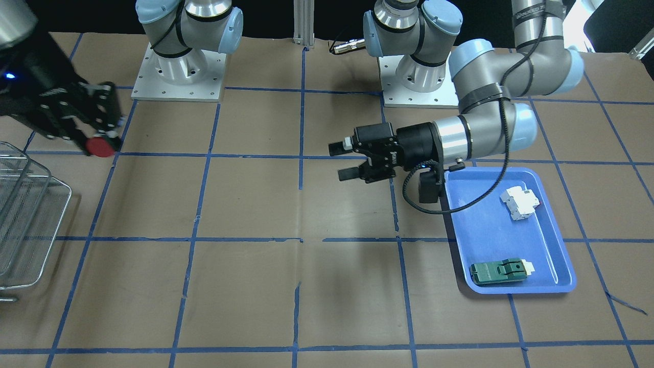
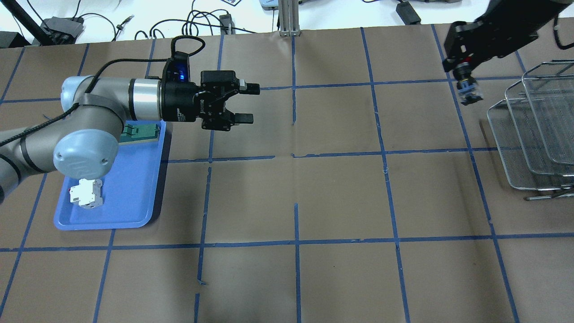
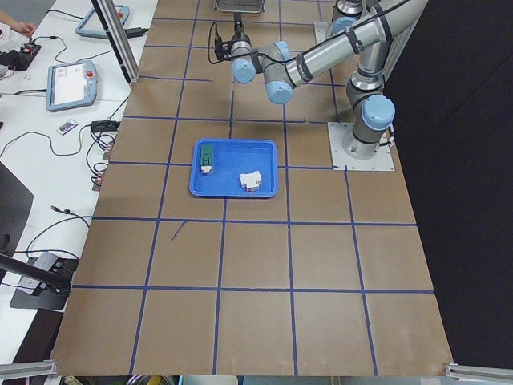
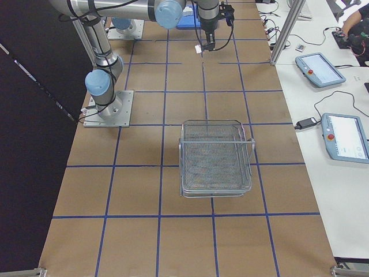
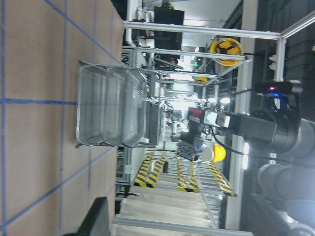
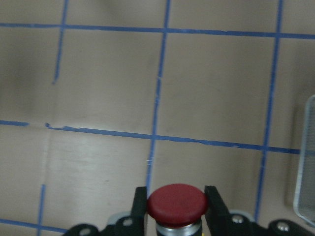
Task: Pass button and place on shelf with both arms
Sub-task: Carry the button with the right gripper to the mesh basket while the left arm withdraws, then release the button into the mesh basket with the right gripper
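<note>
over table (image 6: 98, 88): button (image 6: 176, 201) tight in right hand (image 6: 176, 197)

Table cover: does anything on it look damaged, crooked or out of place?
Only small things. The middle blue tape line breaks off and restarts farther on, and a loose dark strip, perhaps tape, lies crooked near the blue tray. Nothing is spilled. The button sits straight between the right fingers.

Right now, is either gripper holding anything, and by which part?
The right gripper holds the button, with one finger on each side of its red head. The left gripper is open and empty.
</note>
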{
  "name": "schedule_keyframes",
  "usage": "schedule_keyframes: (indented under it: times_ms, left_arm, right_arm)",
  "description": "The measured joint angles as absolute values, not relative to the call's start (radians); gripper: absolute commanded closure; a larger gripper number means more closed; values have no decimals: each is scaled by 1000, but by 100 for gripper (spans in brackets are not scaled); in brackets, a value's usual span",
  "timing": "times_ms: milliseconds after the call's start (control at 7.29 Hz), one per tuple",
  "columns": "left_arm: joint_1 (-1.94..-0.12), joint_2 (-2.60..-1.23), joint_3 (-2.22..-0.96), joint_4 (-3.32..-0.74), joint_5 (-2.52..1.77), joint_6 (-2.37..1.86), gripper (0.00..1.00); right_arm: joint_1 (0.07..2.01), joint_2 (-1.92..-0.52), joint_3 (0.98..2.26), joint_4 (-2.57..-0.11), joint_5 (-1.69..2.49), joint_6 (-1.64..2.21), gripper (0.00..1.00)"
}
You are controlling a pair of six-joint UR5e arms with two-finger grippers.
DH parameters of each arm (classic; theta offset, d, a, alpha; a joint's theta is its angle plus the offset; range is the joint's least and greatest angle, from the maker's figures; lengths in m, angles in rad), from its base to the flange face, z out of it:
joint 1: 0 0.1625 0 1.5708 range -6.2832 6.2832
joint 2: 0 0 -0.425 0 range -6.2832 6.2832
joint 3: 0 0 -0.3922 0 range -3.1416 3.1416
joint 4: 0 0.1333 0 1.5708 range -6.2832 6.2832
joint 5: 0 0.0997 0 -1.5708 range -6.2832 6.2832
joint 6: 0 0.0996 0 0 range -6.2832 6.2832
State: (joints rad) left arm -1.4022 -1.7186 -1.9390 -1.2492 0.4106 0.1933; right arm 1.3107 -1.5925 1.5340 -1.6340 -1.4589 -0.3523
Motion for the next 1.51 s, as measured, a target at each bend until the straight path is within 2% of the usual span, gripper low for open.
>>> schedule_keyframes:
  times_ms: [412,686,961,1235,1373,1510]
  left_arm:
    - [-1407,-1684,-1776,-1283,959,178,0]
    - [-1428,-1617,-1687,-1400,1286,178,0]
    - [-1444,-1514,-1659,-1516,1502,178,0]
    - [-1473,-1475,-1656,-1535,1589,157,0]
    - [-1501,-1481,-1650,-1523,1587,141,0]
    - [-1530,-1490,-1640,-1506,1587,138,0]
  right_arm:
    - [1004,-1567,1539,-1629,-1631,-614,100]
    - [843,-1433,1506,-1645,-1622,-690,100]
    - [808,-1345,1484,-1660,-1589,-672,100]
    - [884,-1308,1466,-1682,-1587,-613,100]
    - [904,-1294,1466,-1706,-1587,-605,93]
    - [913,-1279,1467,-1727,-1588,-607,80]
